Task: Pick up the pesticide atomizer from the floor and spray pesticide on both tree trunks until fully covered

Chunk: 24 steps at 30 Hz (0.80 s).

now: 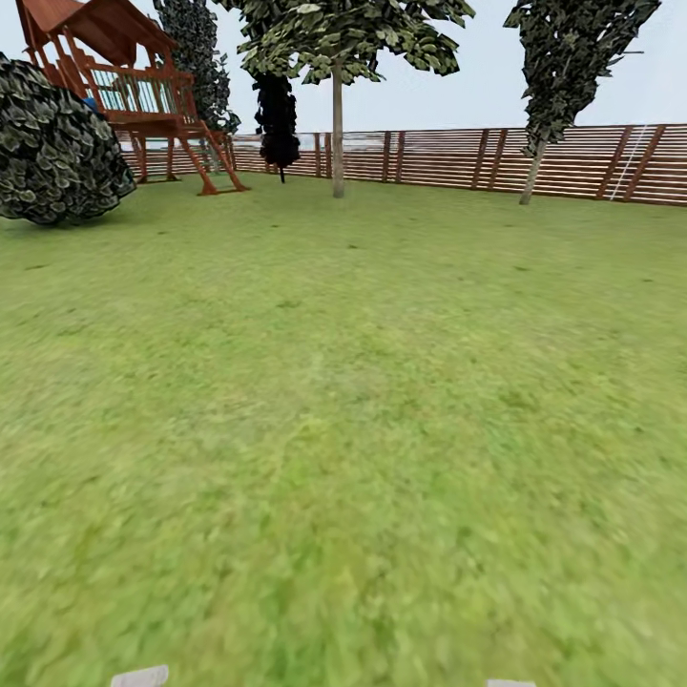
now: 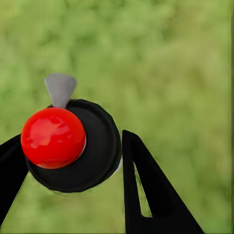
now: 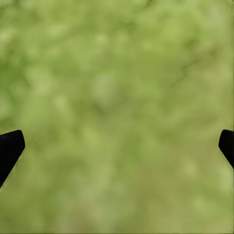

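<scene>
In the left wrist view the pesticide atomizer (image 2: 92, 156) is a round black body with a shiny red ball (image 2: 52, 138) on top and a grey nozzle (image 2: 60, 89). My left gripper (image 2: 68, 151) is shut on it, one black finger (image 2: 146, 190) on each side, over blurred grass. My right gripper (image 3: 117, 146) is open with only lawn between its fingertips (image 3: 9, 148). Far across the lawn (image 1: 343, 429) stand two trees with pale trunks, one in the middle (image 1: 337, 134) and one leaning at the right (image 1: 532, 172). No white specks are visible.
A brown slatted fence (image 1: 458, 157) closes the far side. A wooden playset (image 1: 143, 95) and a big round dark bush (image 1: 57, 153) stand at the far left, with a narrow dark shrub (image 1: 277, 114) near the fence. Wide open grass lies ahead.
</scene>
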{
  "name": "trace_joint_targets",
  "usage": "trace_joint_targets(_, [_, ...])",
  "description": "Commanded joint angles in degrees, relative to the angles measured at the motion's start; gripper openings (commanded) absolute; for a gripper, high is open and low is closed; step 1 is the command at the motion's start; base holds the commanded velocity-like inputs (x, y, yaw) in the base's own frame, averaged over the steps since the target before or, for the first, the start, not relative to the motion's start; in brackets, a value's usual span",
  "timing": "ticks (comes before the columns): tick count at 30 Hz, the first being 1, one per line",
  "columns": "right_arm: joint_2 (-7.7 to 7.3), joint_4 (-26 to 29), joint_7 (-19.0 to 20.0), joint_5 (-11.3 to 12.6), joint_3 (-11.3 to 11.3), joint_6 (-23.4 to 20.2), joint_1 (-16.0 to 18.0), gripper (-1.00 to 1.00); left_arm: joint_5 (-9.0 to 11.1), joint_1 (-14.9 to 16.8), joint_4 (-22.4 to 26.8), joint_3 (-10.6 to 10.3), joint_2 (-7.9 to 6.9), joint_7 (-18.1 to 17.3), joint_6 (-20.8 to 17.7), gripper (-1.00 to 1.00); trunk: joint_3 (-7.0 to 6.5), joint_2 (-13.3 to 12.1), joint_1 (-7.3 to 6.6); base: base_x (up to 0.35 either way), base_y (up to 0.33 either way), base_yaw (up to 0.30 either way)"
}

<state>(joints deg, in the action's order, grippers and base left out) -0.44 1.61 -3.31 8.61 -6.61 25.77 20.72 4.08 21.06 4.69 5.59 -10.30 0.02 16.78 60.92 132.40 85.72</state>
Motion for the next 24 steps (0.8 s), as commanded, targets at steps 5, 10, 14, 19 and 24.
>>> trace_joint_targets(5, [0.0, -0.03, -0.13, 0.53, -0.51, 0.15, 0.03, 1.0, 0.4, 0.03, -0.1, 0.12, -0.01, -0.11, 0.18, -1.0, 0.05, 0.02, 0.03, 0.337, 0.0, 0.0])
trace_joint_targets(10, [0.0, -0.03, -0.11, 0.53, -0.51, 0.15, 0.03, 1.0, 0.39, 0.03, -0.1, 0.12, -0.07, -0.11, 0.18, -1.0, 0.05, 0.02, 0.03, 0.337, 0.0, 0.0])
trace_joint_targets(14, [0.0, -0.03, -0.11, 0.53, -0.51, 0.15, 0.03, 1.0, 0.39, 0.03, -0.11, 0.12, -0.07, -0.11, 0.18, -1.0, 0.05, 0.02, 0.03, 0.337, 0.0, 0.0])
trace_joint_targets(19, [0.0, -0.03, -0.12, 0.53, -0.51, 0.15, 0.03, 1.0, 0.39, 0.03, -0.11, 0.12, -0.07, -0.11, 0.18, -1.0, 0.05, 0.02, 0.03, 0.337, 0.0, 0.0])
trace_joint_targets(24, [0.0, -0.03, -0.11, 0.53, -0.51, 0.15, 0.03, 1.0, 0.4, 0.03, -0.11, 0.12, -0.07, -0.11, 0.18, -1.0, 0.05, 0.02, 0.03, 0.337, 0.0, 0.0])
